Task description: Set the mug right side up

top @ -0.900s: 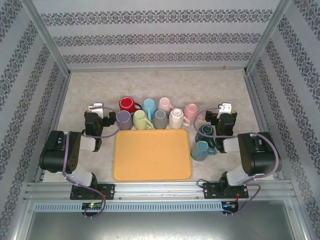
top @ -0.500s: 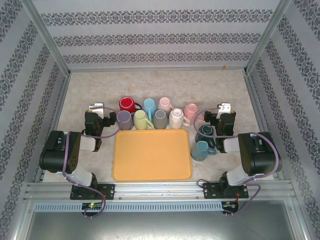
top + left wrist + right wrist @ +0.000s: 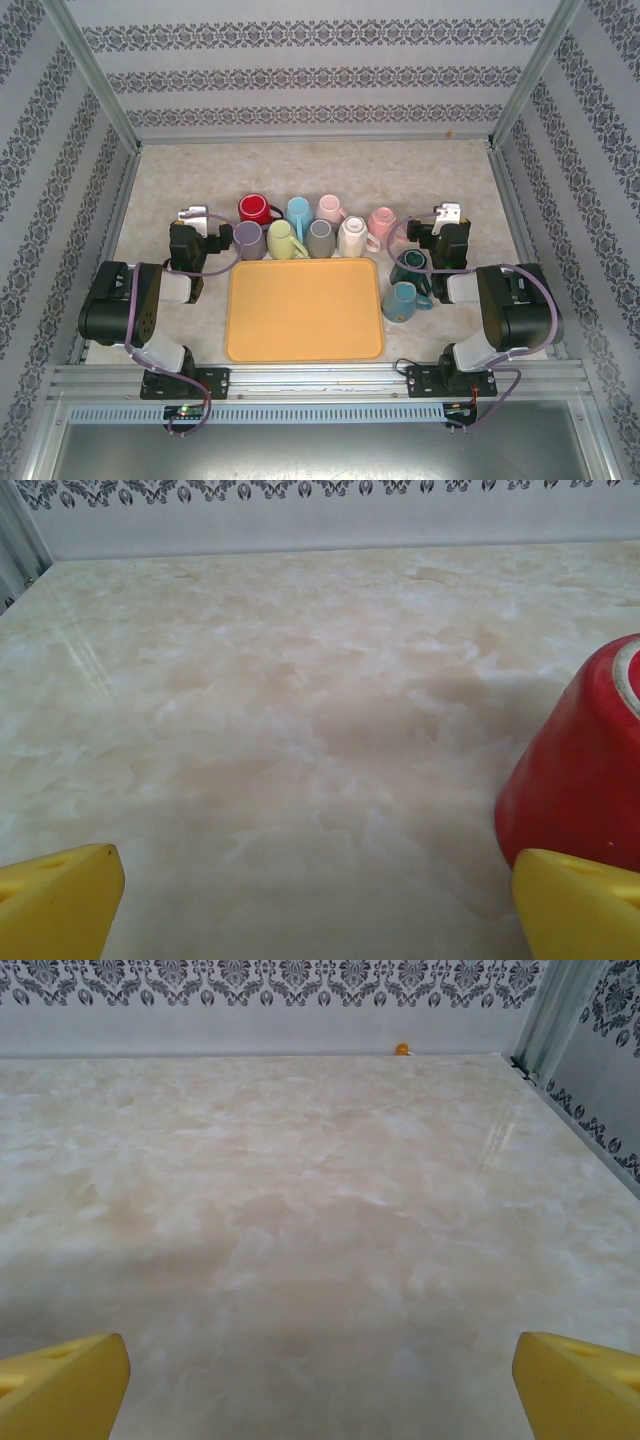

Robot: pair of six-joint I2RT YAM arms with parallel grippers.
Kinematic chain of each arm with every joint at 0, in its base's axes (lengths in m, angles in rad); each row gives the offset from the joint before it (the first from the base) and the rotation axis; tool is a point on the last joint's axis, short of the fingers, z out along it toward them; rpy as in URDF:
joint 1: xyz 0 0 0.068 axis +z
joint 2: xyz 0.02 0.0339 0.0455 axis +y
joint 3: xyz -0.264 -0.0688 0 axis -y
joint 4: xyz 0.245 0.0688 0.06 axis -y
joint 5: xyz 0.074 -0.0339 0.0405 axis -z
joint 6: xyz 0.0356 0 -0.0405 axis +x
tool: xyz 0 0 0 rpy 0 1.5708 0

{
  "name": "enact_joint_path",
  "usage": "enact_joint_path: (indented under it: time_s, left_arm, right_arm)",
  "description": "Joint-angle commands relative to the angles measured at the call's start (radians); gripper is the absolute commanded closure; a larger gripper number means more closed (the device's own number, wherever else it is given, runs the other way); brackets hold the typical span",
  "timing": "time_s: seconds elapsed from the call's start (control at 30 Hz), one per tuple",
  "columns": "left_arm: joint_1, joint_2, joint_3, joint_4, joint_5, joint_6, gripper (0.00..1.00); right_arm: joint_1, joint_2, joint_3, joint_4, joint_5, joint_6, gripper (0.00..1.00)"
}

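Almost nothing has shifted since the earlier frames: we see the right gripper (image 3: 447, 212) edged a touch toward the left and the far wall, while the left gripper (image 3: 192, 214) and every mug sit where they were. Both grippers stand with their jaws wide apart and nothing between them; in each wrist view the yellow fingertips (image 3: 60, 905) sit at the two lower corners with bare marbled table (image 3: 320, 1210) between. From above, we count ten mugs (image 3: 320, 238) gathered along the far edge and right side of the orange tray (image 3: 305, 310), which lies between the two arms. A red mug (image 3: 255, 208) is at the left end of the back row, just beside the left gripper; in the left wrist view it rises close ahead of the right-hand fingertip, broader toward the table, with a pale ring at its upper right. Next to it along the back are a light blue mug (image 3: 298, 210) and two pink ones, and in front a purple mug (image 3: 247, 240), a yellow-green one, a grey one and a white one. A dark green mug (image 3: 410, 265) and a blue mug (image 3: 400, 300) sit at the tray's right side, close by the right arm. We can tell that the red mug is mouth down.
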Motion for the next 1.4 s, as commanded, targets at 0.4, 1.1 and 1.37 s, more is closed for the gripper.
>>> enact_joint_path:
  time_s: [0.4,1.1,1.37]
  left_arm:
    - [-0.008,-0.077,-0.030,0.005,-0.141,-0.032,0.00]
    - [-0.612,-0.644,0.500,-1.113,-0.341,-0.091,0.00]
    - [-0.676,-0.660,0.696,-1.539,-0.291,-0.293,0.00]
  right_arm:
    - [0.030,-0.170,0.003,-0.096,0.109,-0.001,0.02]
    - [0.701,-0.569,0.743,-1.390,0.297,-0.055,0.02]
    - [0.486,-0.638,0.898,-1.816,-0.082,0.239,0.02]
